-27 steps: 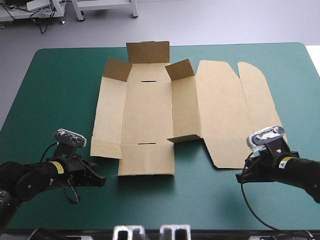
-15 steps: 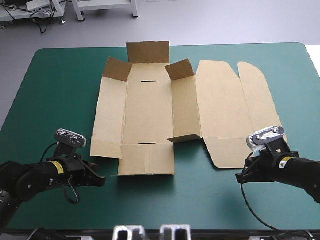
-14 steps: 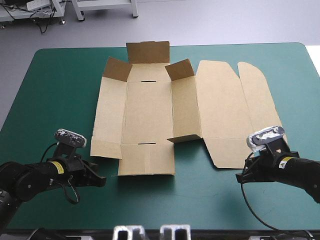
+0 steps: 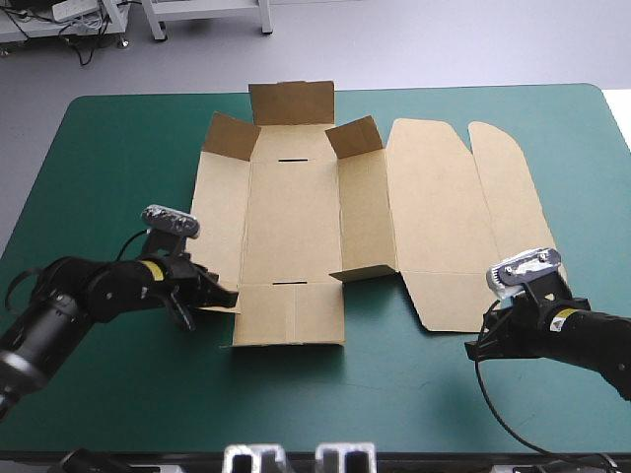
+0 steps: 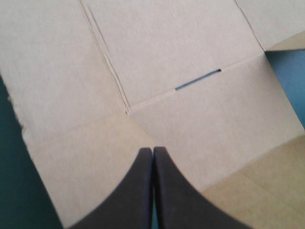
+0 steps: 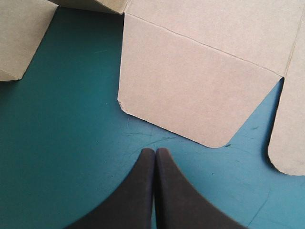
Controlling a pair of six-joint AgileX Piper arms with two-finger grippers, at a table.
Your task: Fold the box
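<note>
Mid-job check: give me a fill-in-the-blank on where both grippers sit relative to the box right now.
1. The left gripper is over the box, its fingers ___.
2. The right gripper is over the ___ cover, just short of a rounded flap.
3. The lid lies ___ on the cover.
Missing words: shut; teal-green; flat.

The box (image 4: 291, 217) is plain brown board with no print, crossed by thin darker crease lines. Its raised far flaps (image 4: 232, 138) show a deeper, shaded brown. A narrow slit (image 5: 198, 79) in the board shows teal-green through it. The counter (image 4: 108, 158) has an even teal-green cover, with faint dark scuffs (image 6: 143, 136) near the right tool (image 6: 155, 150). That tool and the left tool (image 5: 152, 149) both have plain black fingers.
</note>
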